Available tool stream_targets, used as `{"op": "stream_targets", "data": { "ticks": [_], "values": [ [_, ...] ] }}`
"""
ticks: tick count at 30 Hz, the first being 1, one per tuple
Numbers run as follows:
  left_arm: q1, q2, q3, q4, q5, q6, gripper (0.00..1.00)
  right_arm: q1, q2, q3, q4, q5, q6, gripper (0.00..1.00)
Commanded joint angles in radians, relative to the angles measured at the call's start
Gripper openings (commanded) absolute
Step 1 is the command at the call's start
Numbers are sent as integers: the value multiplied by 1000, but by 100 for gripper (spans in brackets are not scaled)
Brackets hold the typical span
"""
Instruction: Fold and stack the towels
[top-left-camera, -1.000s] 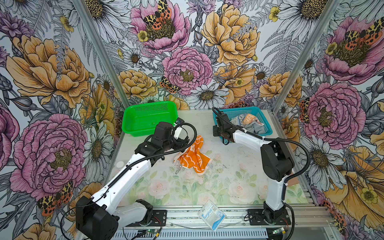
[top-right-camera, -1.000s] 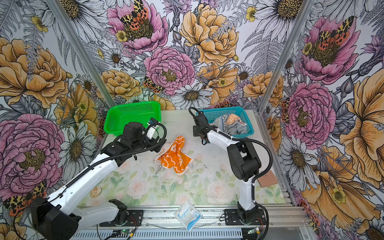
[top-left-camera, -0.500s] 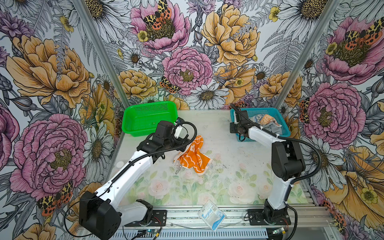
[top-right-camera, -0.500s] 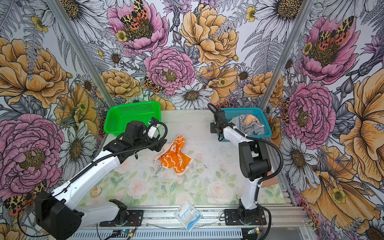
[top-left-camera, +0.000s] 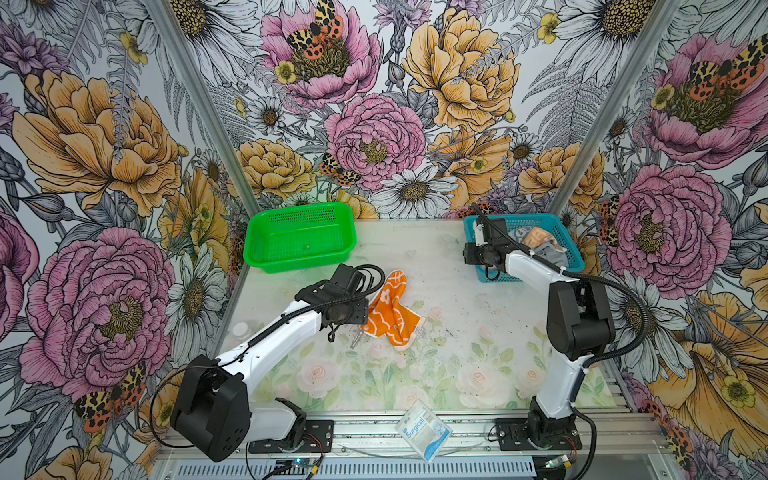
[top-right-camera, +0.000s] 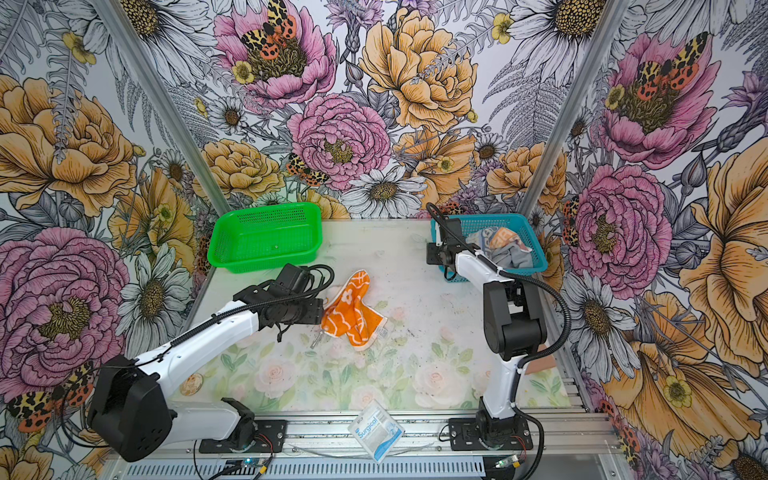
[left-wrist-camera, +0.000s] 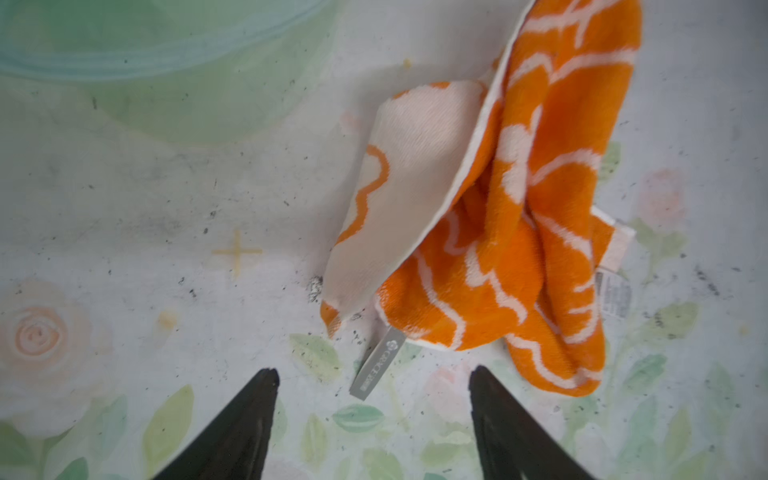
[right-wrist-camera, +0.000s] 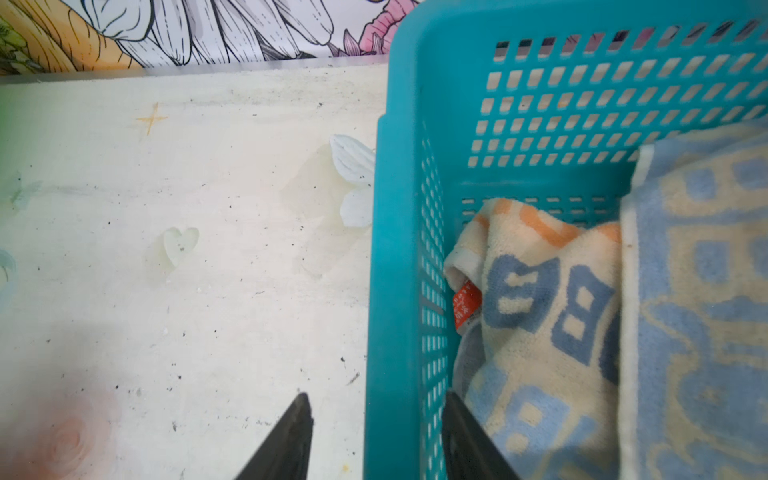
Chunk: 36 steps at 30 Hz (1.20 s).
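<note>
Towel of orange flowered terry (top-left-camera: 392, 316) lies crumpled on desk (top-left-camera: 457, 332); two pale towels (right-wrist-camera: 540, 311) wait in teal mesh basket (right-wrist-camera: 399, 291); left gripper (left-wrist-camera: 374, 376), right gripper (right-wrist-camera: 378, 395) spread.

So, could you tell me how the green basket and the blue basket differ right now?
The green basket holds no cloth; the blue basket holds crumpled towels. No gripper is at the green basket, while the right gripper straddles the blue basket's wall, jaws apart. Both are perforated plastic, at the table's back edge.
</note>
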<state>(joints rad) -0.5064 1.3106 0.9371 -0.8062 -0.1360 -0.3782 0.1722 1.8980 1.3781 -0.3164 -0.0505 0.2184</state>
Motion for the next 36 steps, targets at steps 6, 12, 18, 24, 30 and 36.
{"op": "stream_targets", "data": {
  "ticks": [6, 12, 18, 24, 30, 36],
  "values": [
    [4, -32, -69, 5, 6, -86, 66, 62, -167, -29, -8, -42, 7, 59],
    [7, 40, -73, 92, 27, -70, 59, 157, -278, -170, -7, -124, 83, 58],
    [7, 144, -36, 123, 36, -55, 53, 270, -286, -326, -4, -217, 175, 55],
    [-1, 190, -24, 144, 20, -52, 52, 347, -269, -416, 40, -212, 222, 56],
    [4, 216, -22, 144, 19, -56, 15, 390, -186, -393, 59, -262, 234, 55],
    [6, 195, -38, 144, 12, -68, 0, 415, -123, -373, 59, -242, 238, 54]
  ]
}}
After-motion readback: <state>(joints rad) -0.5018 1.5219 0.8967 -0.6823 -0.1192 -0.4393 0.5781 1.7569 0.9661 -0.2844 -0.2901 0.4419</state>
